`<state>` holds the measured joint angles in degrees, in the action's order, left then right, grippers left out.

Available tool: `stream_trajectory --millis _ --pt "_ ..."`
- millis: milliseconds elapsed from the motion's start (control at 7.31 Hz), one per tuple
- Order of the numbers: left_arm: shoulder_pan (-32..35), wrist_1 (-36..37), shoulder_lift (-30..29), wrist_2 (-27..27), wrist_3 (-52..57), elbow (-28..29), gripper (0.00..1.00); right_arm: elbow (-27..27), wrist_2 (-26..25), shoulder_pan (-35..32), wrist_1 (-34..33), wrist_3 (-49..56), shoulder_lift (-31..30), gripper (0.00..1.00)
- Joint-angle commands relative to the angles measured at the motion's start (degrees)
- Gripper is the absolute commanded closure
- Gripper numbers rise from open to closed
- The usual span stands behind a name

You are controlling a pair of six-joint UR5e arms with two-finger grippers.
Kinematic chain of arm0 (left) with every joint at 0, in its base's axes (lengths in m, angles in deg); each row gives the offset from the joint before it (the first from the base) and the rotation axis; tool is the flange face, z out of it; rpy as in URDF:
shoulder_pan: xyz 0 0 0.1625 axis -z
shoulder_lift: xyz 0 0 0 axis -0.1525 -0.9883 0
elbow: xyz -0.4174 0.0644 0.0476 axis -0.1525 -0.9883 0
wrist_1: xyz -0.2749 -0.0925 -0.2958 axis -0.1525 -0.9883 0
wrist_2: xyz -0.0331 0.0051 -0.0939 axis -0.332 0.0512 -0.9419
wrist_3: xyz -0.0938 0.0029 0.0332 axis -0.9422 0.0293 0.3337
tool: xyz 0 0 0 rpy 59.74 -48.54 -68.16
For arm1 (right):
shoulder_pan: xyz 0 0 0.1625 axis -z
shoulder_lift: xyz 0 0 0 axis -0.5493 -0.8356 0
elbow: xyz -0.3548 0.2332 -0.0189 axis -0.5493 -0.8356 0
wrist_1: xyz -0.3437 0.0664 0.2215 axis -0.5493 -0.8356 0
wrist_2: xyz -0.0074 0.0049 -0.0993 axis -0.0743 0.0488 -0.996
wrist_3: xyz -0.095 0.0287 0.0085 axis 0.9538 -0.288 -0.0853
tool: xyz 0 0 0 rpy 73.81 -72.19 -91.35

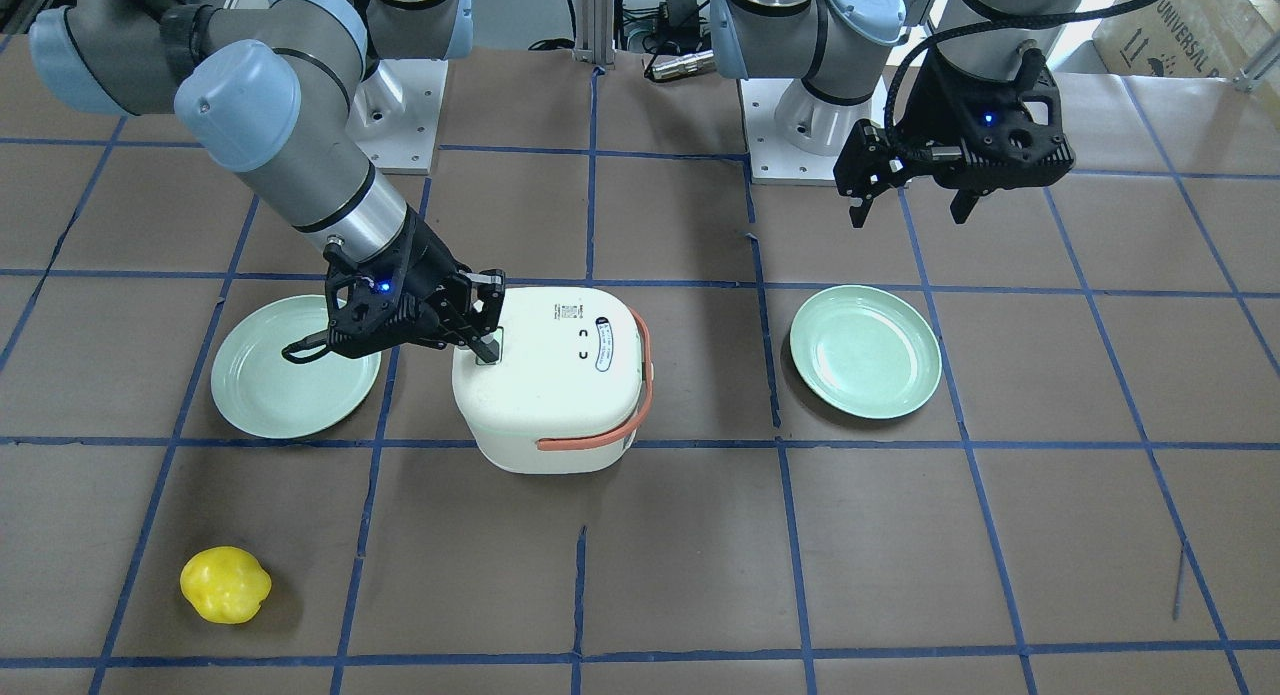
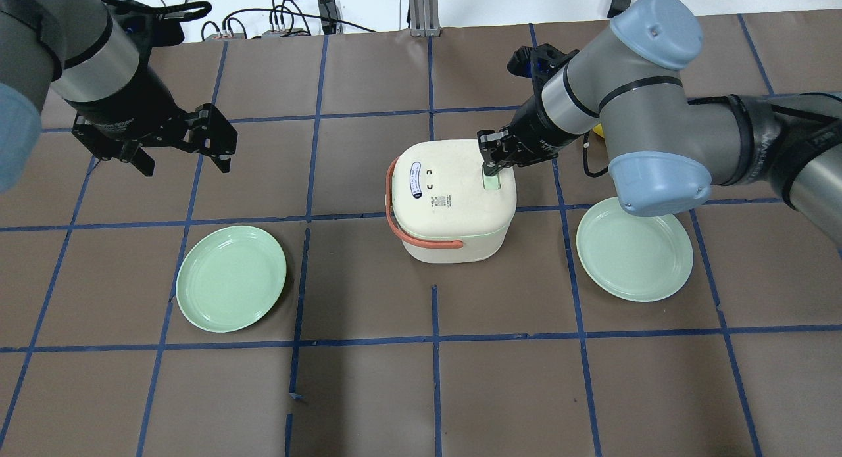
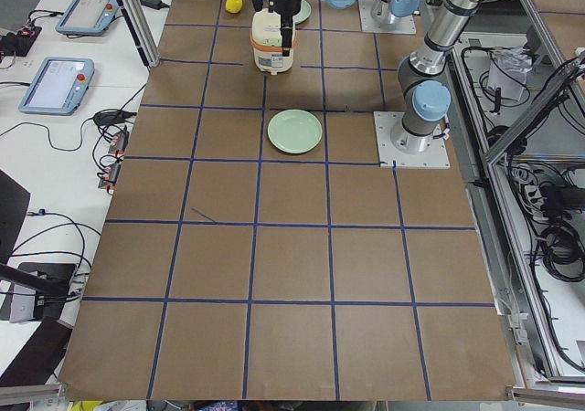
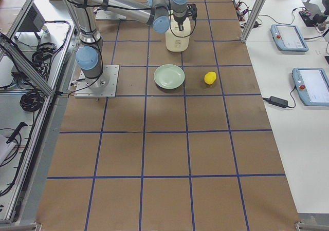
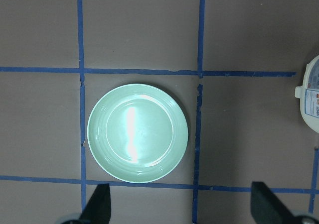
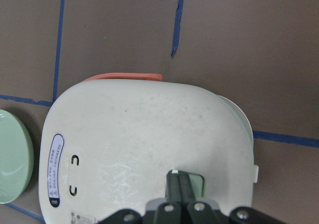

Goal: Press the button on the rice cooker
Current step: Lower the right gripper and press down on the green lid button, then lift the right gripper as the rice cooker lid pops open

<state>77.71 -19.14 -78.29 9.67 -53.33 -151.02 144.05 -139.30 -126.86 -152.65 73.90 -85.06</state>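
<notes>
The cream rice cooker (image 2: 450, 200) with an orange handle stands mid-table; it also shows in the front view (image 1: 550, 375) and the right wrist view (image 6: 144, 149). Its pale green button (image 2: 492, 181) sits at the lid's edge on the robot's right. My right gripper (image 2: 490, 171) is shut, and its joined fingertips rest on the button (image 6: 197, 181) in the right wrist view. My left gripper (image 2: 184, 161) is open and empty. It hovers well to the left of the cooker, above a green plate (image 5: 137, 133).
Two pale green plates lie on either side of the cooker (image 2: 231, 277) (image 2: 635, 248). A yellow fruit-like object (image 1: 225, 585) lies on the operators' side, beyond the right arm. Blue tape lines grid the brown table.
</notes>
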Motion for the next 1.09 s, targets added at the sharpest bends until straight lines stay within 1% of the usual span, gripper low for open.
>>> stream_trajectory --millis 0,137,274,411,684,821,958 --pt "0.0 -0.1 0.0 0.0 0.0 -0.1 0.00 -0.5 -0.7 -0.1 0.7 -0.5 -0.6 0.10" --pt "0.0 0.0 0.0 0.0 0.0 0.0 0.00 -0.5 -1.2 -0.1 0.8 -0.5 -1.4 0.00" --pt "0.0 0.0 -0.1 0.0 0.0 0.0 0.00 -0.6 -5.3 -0.1 0.8 -0.6 -2.6 0.00" --pt "0.0 0.0 0.0 0.0 0.0 0.0 0.00 -0.9 -8.0 -0.1 1.0 -0.7 -3.6 0.00" --pt "0.0 -0.1 0.0 0.0 0.0 0.0 0.00 -4.1 -10.2 -0.1 6.7 -0.7 -5.5 0.00" --pt "0.0 -0.1 0.0 0.0 0.0 0.0 0.00 -6.3 -12.4 0.0 10.0 -1.3 -6.3 0.00" --pt "0.0 0.0 0.0 0.0 0.0 0.0 0.00 -8.3 -13.5 0.0 12.2 -3.3 -6.6 0.00"
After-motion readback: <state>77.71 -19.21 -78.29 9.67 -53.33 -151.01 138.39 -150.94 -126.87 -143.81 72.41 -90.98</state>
